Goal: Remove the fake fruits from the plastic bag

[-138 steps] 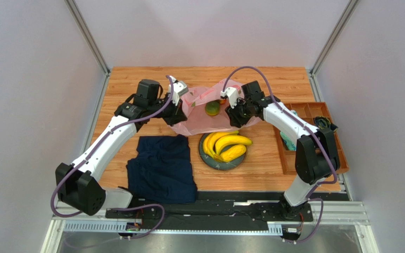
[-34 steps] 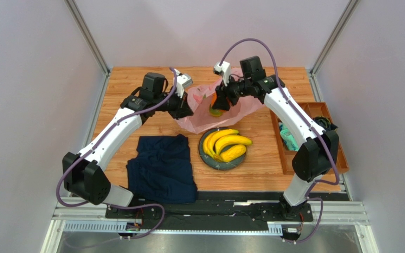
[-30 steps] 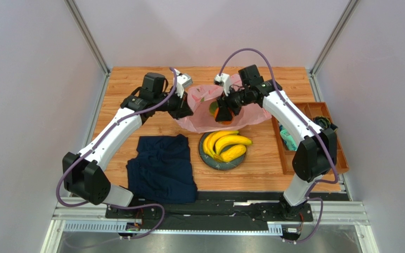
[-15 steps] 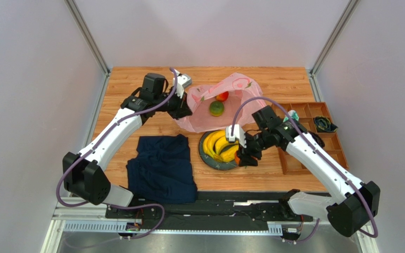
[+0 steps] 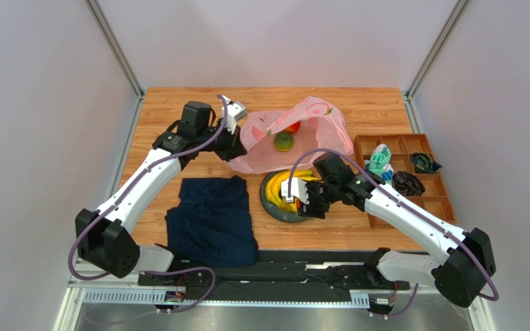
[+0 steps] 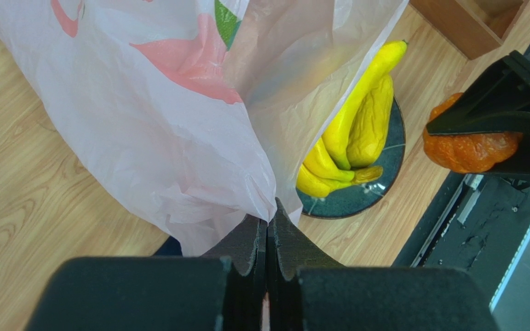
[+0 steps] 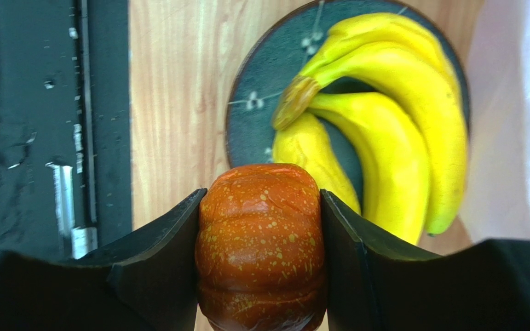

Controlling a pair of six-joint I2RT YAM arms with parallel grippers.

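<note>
Nearest: navy cloth (image 5: pixel 212 221) flat on table (image 5: pixel 178 103), left of plate (image 5: pixel 278 215). Right gripper (image 5: pixel 310 203) clamped on orange fruit (image 7: pixel 261 248) at plate's near right rim. Cannot tell if touching plate. Fruit mostly hidden by fingers from above, its lower part cut off in wrist view. On plate: bananas (image 5: pixel 287 187), partly blocked by gripper. Beyond: bag (image 5: pixel 257 155) touching plate's far rim, mouth open. Left gripper (image 6: pixel 269 231) pinched together on bag's left edge. Inside bag: green fruit (image 5: pixel 283 141) and red fruit (image 5: pixel 292 127), half hidden by film. Far right: tray (image 5: pixel 393 136), contents hard to make out.
</note>
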